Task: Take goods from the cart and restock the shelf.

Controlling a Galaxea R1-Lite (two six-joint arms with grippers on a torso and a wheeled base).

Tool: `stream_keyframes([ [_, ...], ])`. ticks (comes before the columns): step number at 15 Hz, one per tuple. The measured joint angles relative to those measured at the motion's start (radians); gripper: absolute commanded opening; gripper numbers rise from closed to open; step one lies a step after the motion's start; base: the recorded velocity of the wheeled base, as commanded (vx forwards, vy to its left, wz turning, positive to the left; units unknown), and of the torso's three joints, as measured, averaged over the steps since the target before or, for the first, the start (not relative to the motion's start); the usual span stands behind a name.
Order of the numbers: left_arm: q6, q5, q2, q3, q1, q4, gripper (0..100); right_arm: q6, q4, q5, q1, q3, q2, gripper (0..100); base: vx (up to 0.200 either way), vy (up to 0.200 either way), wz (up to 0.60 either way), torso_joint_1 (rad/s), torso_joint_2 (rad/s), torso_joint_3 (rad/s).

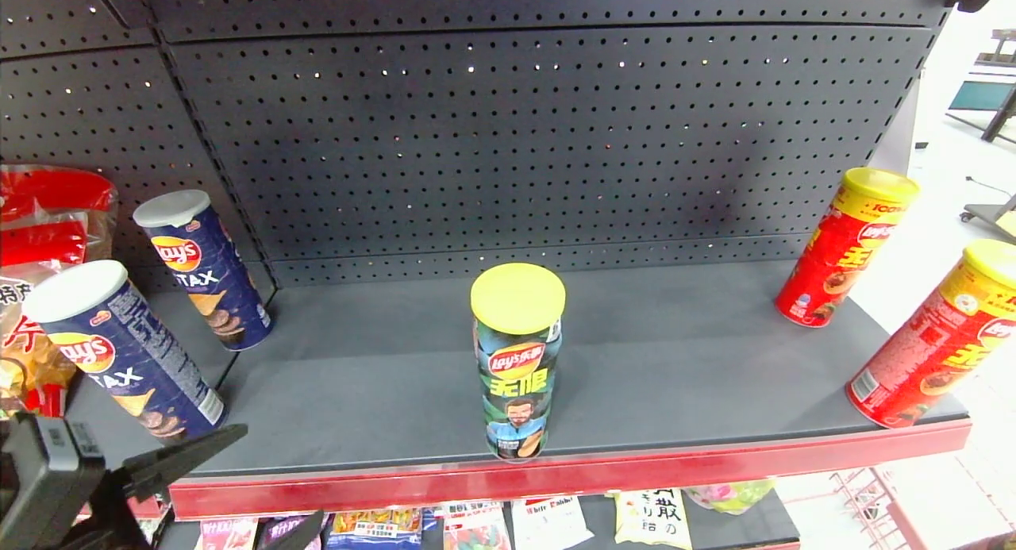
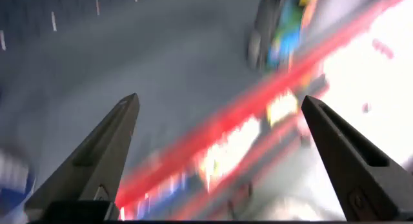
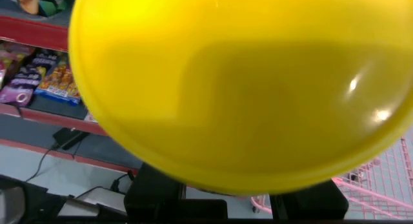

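A dark green chip can (image 1: 517, 359) with a yellow lid stands upright at the front middle of the grey shelf (image 1: 675, 359). My left gripper (image 1: 270, 482) hangs open and empty below the shelf's front left edge. The left wrist view shows its fingers (image 2: 122, 121) spread wide over the red shelf lip (image 2: 258, 108), with the green can (image 2: 284, 30) blurred beyond. In the right wrist view a yellow can lid (image 3: 239, 82) sits right against the camera, held between my right gripper's dark fingers (image 3: 161, 198).
Two blue cans (image 1: 205, 268) (image 1: 119, 351) stand at the shelf's left, two red cans (image 1: 845, 248) (image 1: 929, 336) at its right. Snack bags (image 1: 40, 240) are at the far left, packets (image 1: 548, 522) on the lower shelf. A pink wire cart (image 3: 381, 179) stands to the right.
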Motion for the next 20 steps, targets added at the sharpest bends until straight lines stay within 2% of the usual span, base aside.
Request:
stream_keyframes([
  [2,0.0,0.013,-0.176,-0.084,0.0,0.376,100,-0.003,-0.007,0.031,0.0,-0.037,0.063,0,0.0,0.0,0.0,0.0,0.0,0.0],
  [4,0.0,0.036,-0.366,-0.179,0.001,0.707,100,-0.006,-0.059,0.052,0.0,-0.047,0.117,0,0.0,0.0,0.0,0.0,0.0,0.0],
  [5,0.0,0.056,-0.451,-0.215,0.001,0.807,100,-0.006,-0.09,0.059,0.003,-0.049,0.149,0,0.0,0.0,0.0,0.0,0.0,0.0],
  [7,0.001,0.125,-0.591,-0.264,0.001,0.929,100,-0.006,-0.157,0.079,0.022,-0.061,0.23,0,0.0,0.0,0.0,0.0,0.0,0.0],
  [9,0.002,0.165,-0.664,-0.281,0.005,0.945,100,-0.006,-0.183,0.09,0.061,-0.093,0.33,0,0.0,0.0,0.0,0.0,0.0,0.0],
  [12,0.007,0.169,-0.733,-0.266,0.013,0.948,100,0.0,-0.209,0.098,0.149,-0.196,0.528,0,0.0,0.0,0.0,0.0,0.0,0.0],
  [14,0.031,0.169,-0.775,-0.239,0.014,0.951,100,0.003,-0.282,0.111,0.186,-0.266,0.666,0,0.0,0.0,0.0,0.0,0.0,0.0],
  [15,0.048,0.169,-0.795,-0.222,0.014,0.955,100,0.003,-0.335,0.126,0.193,-0.292,0.734,0,0.0,0.0,0.0,0.0,0.0,0.0],
  [17,0.055,0.171,-0.821,-0.2,0.016,0.958,100,0.002,-0.427,0.162,0.206,-0.374,0.894,0,0.0,0.0,0.0,0.0,0.0,0.0],
  [20,0.065,0.171,-0.842,-0.178,0.017,0.959,100,-0.002,-0.474,0.192,0.216,-0.563,1.103,0,0.0,0.0,0.0,0.0,0.0,0.0],
])
